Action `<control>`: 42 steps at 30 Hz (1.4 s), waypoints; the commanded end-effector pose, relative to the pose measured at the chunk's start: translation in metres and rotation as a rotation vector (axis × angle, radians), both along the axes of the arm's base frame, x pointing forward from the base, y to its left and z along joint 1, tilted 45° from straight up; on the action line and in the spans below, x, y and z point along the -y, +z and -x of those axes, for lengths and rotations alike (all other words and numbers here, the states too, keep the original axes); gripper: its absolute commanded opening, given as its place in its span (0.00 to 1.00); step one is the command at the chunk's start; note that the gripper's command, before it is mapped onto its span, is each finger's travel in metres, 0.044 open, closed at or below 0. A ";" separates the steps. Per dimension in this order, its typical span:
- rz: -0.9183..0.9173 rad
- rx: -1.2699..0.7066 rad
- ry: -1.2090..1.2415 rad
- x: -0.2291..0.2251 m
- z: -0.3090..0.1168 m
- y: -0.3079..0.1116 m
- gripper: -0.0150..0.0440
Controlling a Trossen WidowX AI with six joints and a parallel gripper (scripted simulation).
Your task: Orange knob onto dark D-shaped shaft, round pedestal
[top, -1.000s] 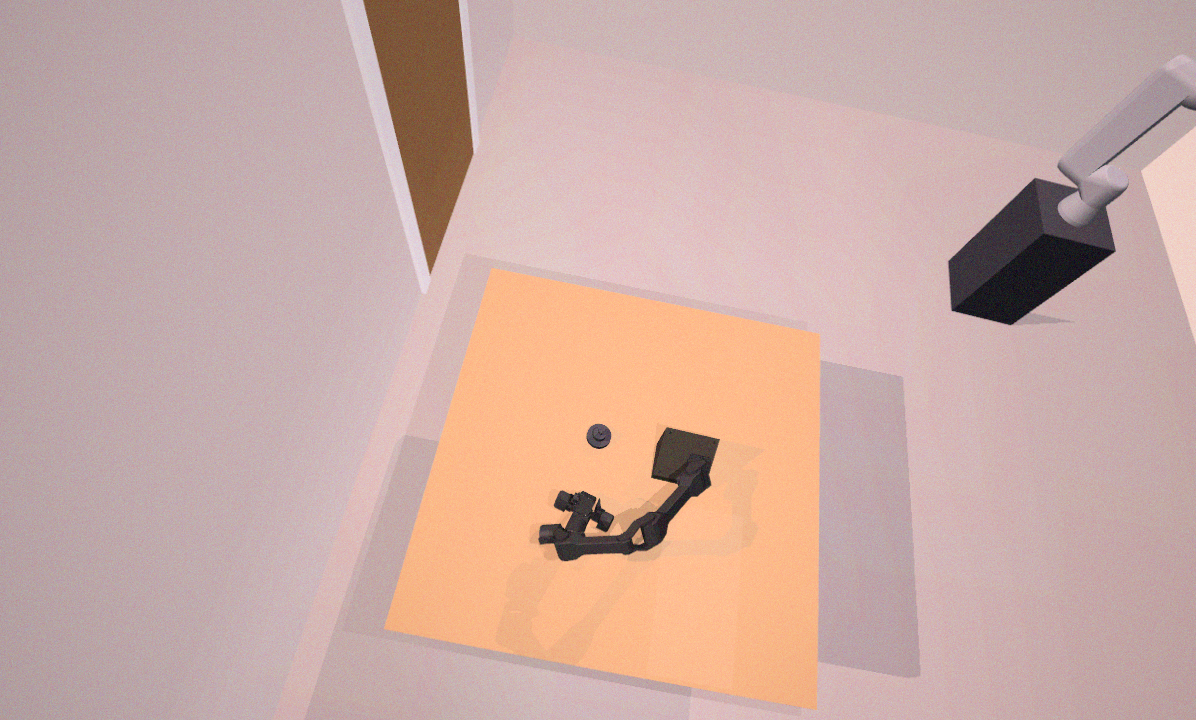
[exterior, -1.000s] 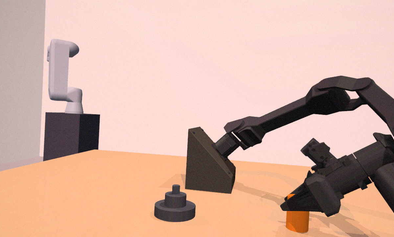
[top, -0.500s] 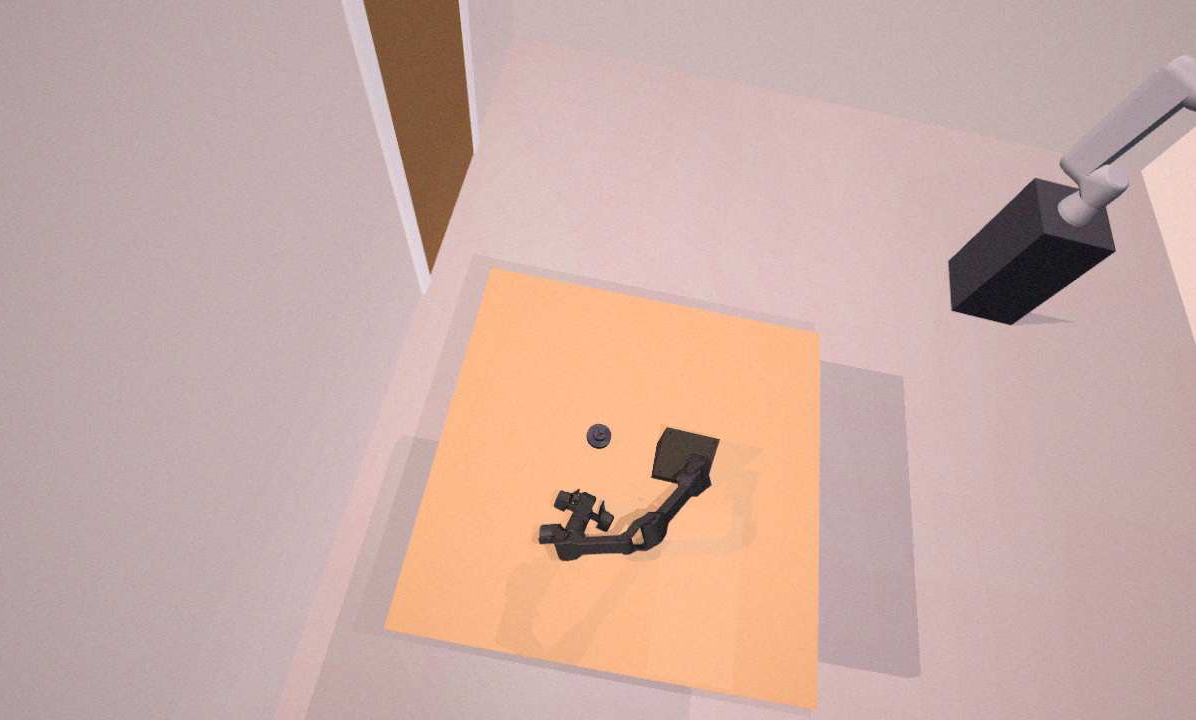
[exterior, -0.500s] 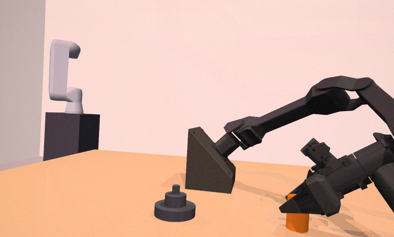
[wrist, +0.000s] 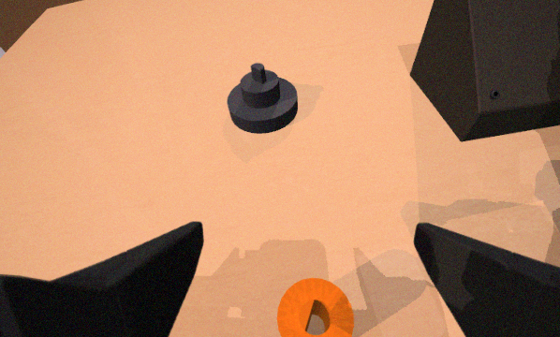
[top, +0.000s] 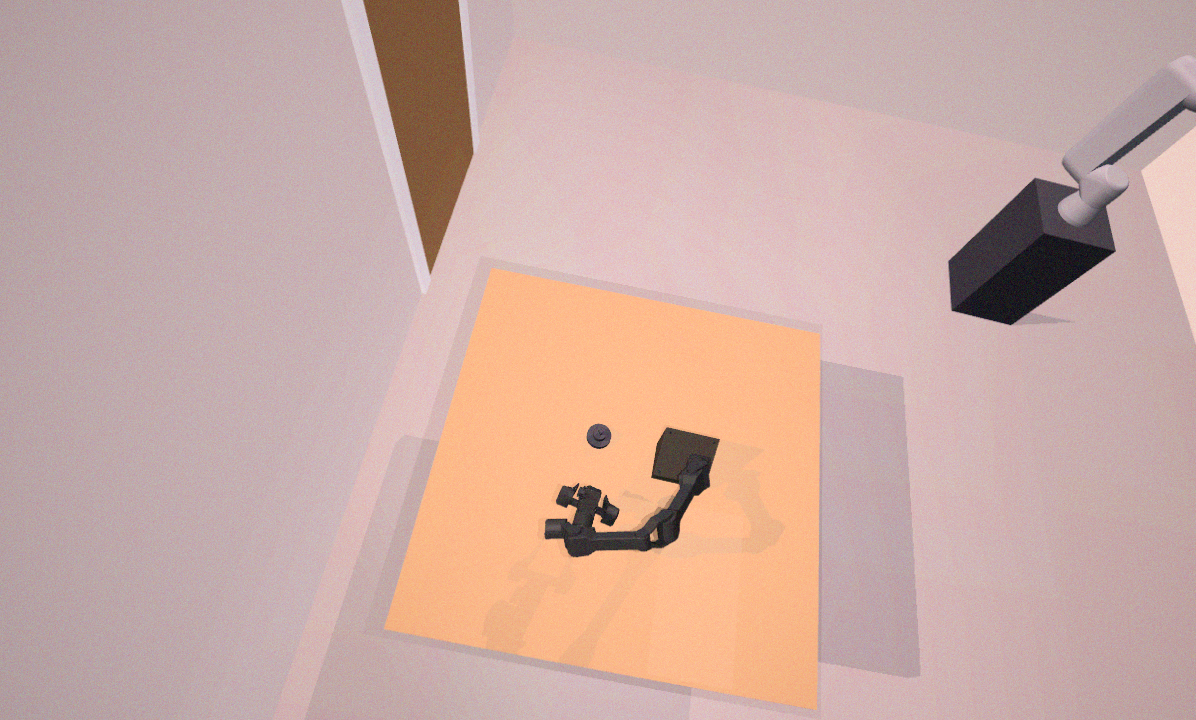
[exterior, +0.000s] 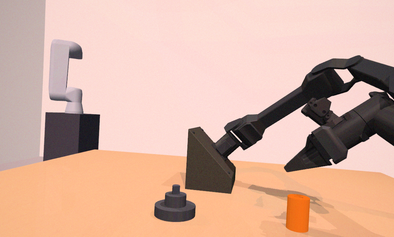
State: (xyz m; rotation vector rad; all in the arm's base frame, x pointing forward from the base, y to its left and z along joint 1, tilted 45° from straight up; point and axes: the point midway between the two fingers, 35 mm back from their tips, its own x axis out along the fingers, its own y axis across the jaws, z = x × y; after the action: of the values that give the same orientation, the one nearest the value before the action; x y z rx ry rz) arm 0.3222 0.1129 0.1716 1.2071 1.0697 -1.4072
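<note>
The orange knob [exterior: 297,213] [wrist: 289,315] stands upright on the table. The wrist view shows its D-shaped hole, flat side to the left; the top view does not show the knob. The dark round pedestal [top: 590,440] [exterior: 174,213] [wrist: 261,123] stands apart from it, with the bare shaft [exterior: 176,189] [wrist: 257,72] upright on top. I cannot tell where the shaft's flat side faces. My gripper [top: 591,493] [exterior: 286,169] [wrist: 310,233] is open and empty, tilted, with its fingertips above the knob's height and spread wide in the wrist view.
My arm's dark wedge-shaped base [top: 684,454] [exterior: 207,168] [wrist: 444,70] stands on the orange table [top: 530,358] [exterior: 89,191] [wrist: 121,164], near the pedestal. A pale second arm [top: 1094,192] [exterior: 58,70] stands on a dark block [top: 996,250] [exterior: 61,135] beyond the table.
</note>
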 end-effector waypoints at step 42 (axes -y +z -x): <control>-0.855 0.358 0.889 0.020 0.000 0.016 1.00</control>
State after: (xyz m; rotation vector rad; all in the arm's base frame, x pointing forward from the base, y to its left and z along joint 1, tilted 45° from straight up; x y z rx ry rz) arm 0.3223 0.0926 0.1875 1.5738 1.7582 -0.4757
